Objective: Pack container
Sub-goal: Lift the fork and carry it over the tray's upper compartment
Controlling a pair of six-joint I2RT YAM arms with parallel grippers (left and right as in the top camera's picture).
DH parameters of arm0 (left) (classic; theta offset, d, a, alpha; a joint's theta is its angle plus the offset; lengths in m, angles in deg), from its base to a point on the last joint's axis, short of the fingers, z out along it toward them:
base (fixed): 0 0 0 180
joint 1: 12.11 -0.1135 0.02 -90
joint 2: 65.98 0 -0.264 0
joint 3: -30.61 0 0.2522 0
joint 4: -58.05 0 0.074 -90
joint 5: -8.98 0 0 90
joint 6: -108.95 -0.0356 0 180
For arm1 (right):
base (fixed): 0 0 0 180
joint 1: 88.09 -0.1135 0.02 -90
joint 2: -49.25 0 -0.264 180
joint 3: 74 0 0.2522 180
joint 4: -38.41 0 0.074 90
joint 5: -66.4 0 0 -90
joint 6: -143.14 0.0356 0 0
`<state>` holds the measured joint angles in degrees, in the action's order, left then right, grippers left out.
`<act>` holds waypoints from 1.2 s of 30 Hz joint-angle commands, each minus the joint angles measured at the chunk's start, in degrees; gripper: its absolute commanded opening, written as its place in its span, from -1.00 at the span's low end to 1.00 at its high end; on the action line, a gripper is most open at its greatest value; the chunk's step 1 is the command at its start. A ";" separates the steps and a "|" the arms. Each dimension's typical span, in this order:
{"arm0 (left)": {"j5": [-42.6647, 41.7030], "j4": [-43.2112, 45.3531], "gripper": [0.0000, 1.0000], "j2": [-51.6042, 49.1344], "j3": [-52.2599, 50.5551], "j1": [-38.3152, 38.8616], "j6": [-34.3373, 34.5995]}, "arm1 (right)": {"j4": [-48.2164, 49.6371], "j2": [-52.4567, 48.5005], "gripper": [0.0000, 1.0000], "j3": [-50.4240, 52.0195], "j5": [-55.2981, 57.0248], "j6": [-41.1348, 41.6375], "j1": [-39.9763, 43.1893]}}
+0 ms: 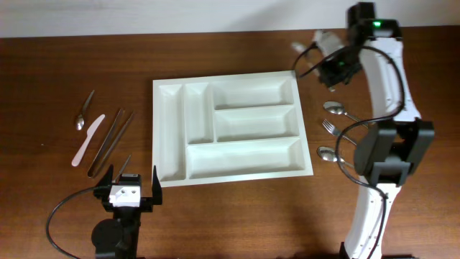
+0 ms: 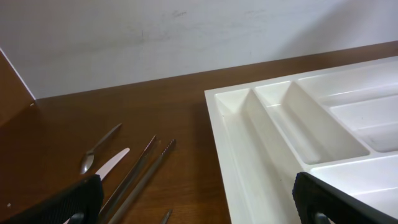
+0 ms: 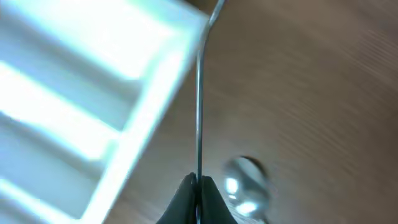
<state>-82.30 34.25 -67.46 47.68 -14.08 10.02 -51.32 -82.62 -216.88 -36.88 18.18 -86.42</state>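
The container, a white cutlery tray (image 1: 167, 137), lies in the middle of the table with all five compartments empty. It also shows in the left wrist view (image 2: 242, 155) and, blurred, in the right wrist view (image 3: 74, 106). My right gripper (image 1: 316, 57) hovers just off the tray's far right corner. It is shut on a thin metal utensil (image 3: 199, 106), seen edge-on between the fingers (image 3: 199, 186). My left gripper (image 1: 131, 180) is open and empty near the tray's front left corner, and its fingers frame the left wrist view (image 2: 199, 208).
Left of the tray lie a small spoon (image 1: 83, 115), a white knife (image 1: 88, 140), a pair of long metal tweezers (image 1: 111, 140) and a thin metal piece (image 1: 125, 165). Right of the tray lie a spoon (image 1: 335, 108), a fork (image 1: 330, 128) and another spoon (image 1: 327, 152).
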 commanded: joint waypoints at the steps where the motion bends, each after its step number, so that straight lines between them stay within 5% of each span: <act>1: -0.24 0.17 0.98 0.48 -0.48 0.22 0.70 | -1.49 0.15 -0.92 -1.20 -3.58 -10.03 -3.41; 21: -0.24 0.17 0.99 0.48 -0.48 0.22 0.70 | -1.09 0.13 -0.93 4.72 -8.17 -42.18 -13.64; 29: -0.24 0.17 0.98 0.48 -0.48 0.22 0.70 | 15.39 -0.20 -0.92 14.14 -10.10 -42.62 -13.22; 36: -0.24 0.17 0.98 0.48 -0.48 0.22 0.70 | 20.22 -2.12 -0.92 14.71 -10.29 -42.56 -13.16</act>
<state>-82.30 34.25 -67.46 47.68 -14.08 10.02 -31.62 -83.76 -202.47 -45.19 -23.74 -99.86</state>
